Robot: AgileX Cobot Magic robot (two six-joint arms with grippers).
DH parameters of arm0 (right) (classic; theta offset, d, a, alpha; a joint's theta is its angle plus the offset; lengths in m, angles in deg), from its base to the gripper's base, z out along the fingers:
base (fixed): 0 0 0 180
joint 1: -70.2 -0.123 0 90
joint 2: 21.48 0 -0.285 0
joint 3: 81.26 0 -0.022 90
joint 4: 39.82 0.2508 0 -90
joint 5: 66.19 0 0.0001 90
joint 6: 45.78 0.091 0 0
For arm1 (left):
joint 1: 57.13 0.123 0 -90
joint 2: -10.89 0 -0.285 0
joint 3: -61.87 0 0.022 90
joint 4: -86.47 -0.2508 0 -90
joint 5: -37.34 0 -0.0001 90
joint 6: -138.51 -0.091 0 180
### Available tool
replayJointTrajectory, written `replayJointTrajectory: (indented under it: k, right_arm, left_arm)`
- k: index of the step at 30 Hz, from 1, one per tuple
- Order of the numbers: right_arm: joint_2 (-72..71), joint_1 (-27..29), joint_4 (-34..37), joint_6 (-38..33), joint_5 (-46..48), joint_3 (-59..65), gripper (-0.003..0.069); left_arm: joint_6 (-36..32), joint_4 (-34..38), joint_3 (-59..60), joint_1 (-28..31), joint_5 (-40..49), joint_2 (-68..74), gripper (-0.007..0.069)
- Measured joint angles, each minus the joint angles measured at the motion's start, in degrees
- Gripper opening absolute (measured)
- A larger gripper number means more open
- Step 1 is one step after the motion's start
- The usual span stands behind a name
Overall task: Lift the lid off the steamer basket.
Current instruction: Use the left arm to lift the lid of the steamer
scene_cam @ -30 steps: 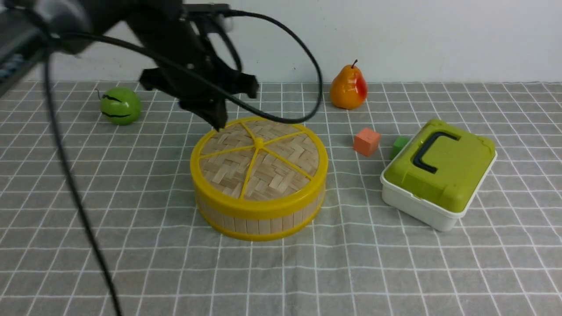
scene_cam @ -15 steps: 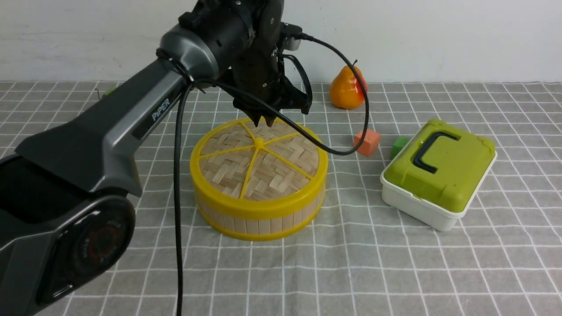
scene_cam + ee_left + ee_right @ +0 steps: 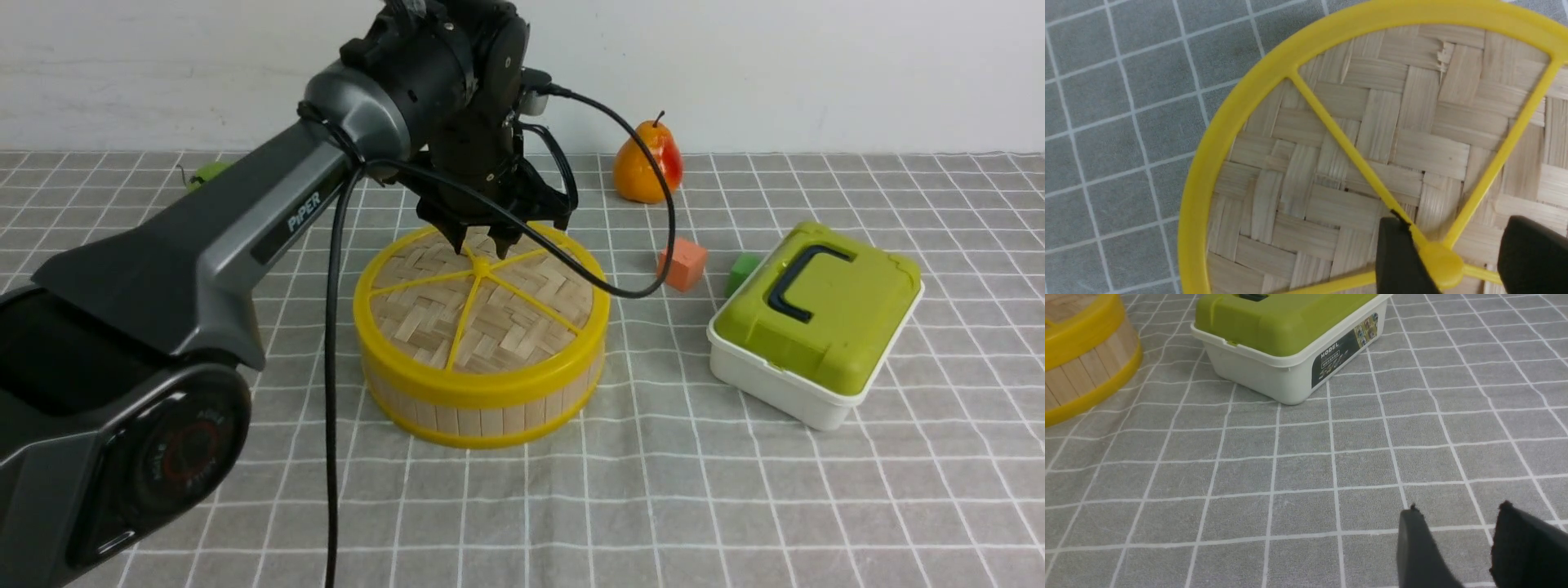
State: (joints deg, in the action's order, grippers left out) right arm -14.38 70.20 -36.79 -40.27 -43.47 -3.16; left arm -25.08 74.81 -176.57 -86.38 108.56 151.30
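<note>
While the lid (image 3: 482, 306) sits flush on the steamer basket (image 3: 482, 404) at the middle of the grey checked cloth (image 3: 735, 506), the left gripper (image 3: 482, 242) hangs over the lid's centre, pointing down. In the left wrist view its two black fingers (image 3: 1398, 261) stand spread, one on each side of the small yellow knob (image 3: 1440, 266). One finger is against or just beside the knob, the other is clear of it, and nothing is pinched. The right gripper (image 3: 1457, 522) shows only in its own wrist view: jaws spread, empty, low over bare cloth. In the front view a white box with green lid (image 3: 816, 327) lies to the right of the basket. An orange cube (image 3: 682, 263) and a green cube (image 3: 743, 271) lie farther back between them, and a pear (image 3: 647, 163) stands near the wall.
</note>
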Motion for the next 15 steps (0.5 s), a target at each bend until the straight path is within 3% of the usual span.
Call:
replayJointTrajectory:
  k: [15]
  right_arm:
    - [0.0, 0.0, 0.0, 0.0, 0.0, 0.0, 0.0241]
  left_arm:
    - [0.6, 2.0, 4.0, 0.0, -0.6, -0.4, 0.0311]
